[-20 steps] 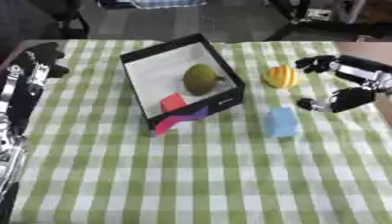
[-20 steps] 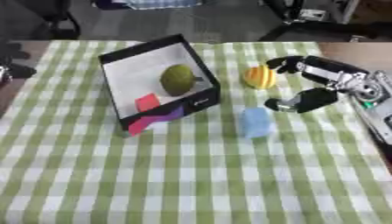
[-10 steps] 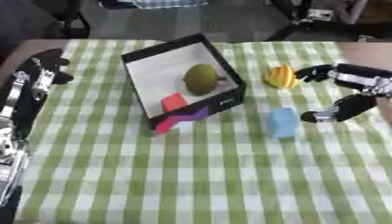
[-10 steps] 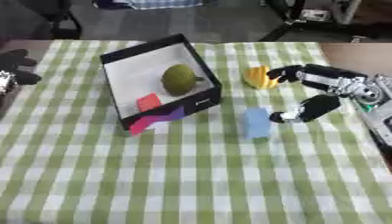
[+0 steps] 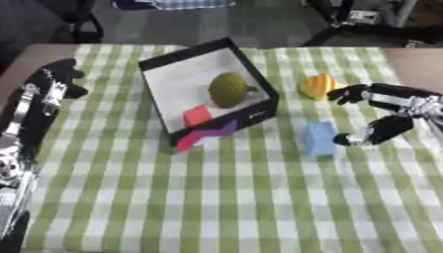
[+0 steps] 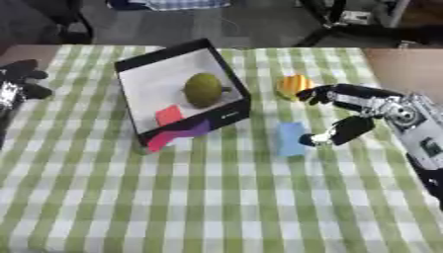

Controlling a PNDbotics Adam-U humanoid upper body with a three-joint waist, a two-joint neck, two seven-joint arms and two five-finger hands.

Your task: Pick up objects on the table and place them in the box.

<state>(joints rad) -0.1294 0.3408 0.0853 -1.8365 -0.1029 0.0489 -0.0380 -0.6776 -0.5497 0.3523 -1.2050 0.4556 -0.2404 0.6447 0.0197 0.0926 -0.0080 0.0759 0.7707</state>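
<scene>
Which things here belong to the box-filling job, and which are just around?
Job:
box, holding a green fruit and a red block
blue block
orange-yellow croissant
right hand, open beside both

Around:
checked cloth
left hand, idle at the left edge

Green-checked cloth [image 5: 216, 197], black box [image 5: 259, 106], blue block [image 5: 318, 138], seemingly orange-yellow croissant [image 5: 317, 86].

head stereo pair | looking steeply down | both share table [image 5: 259, 207], box [image 6: 138, 64]
</scene>
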